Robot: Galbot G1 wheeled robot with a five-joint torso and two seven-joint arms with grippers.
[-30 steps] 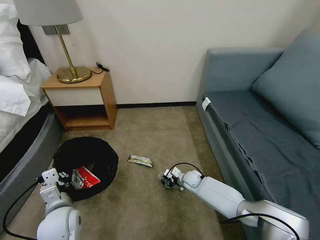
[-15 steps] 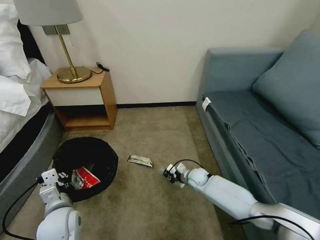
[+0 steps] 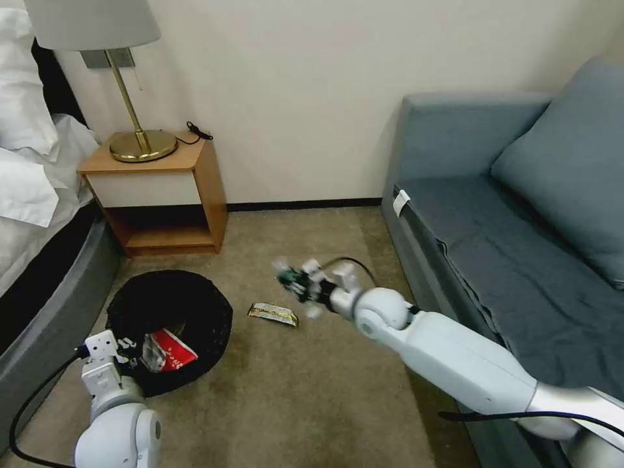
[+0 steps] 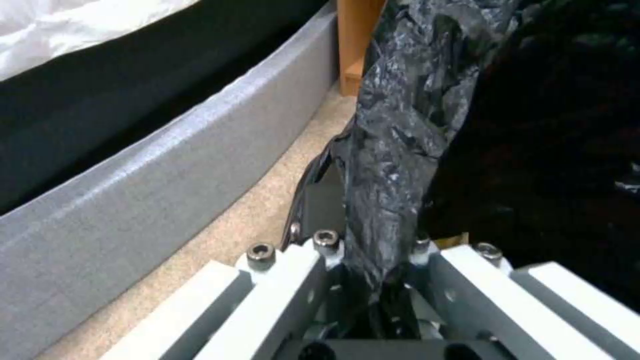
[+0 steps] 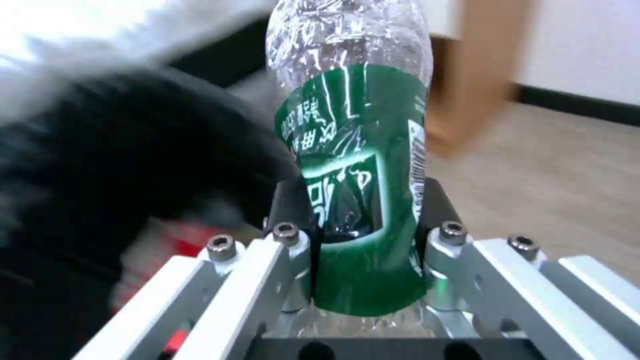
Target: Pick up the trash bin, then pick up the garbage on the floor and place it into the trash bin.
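The trash bin [image 3: 170, 299], lined with a crinkly black bag, is held above the carpet at the left; a crushed red-and-white packet [image 3: 170, 352] lies inside it. My left gripper [image 3: 123, 351] is shut on the bag-covered rim [image 4: 393, 150] at the bin's near edge. My right gripper [image 3: 300, 286] is raised above the carpet to the right of the bin, shut on a small clear bottle [image 5: 353, 150] with a green label. Between bin and right gripper a flat silvery-gold wrapper [image 3: 273, 314] lies on the floor.
A wooden nightstand [image 3: 159, 195] with a brass lamp [image 3: 133, 144] stands behind the bin. The bed's grey base [image 3: 52, 312] runs along the left, close to the bin. A blue-grey sofa [image 3: 520, 260] borders the right. Open carpet lies in the middle.
My right gripper has lifted the bottle off the carpet and swung it up and left, toward the bin. The left gripper and bin have stayed put.
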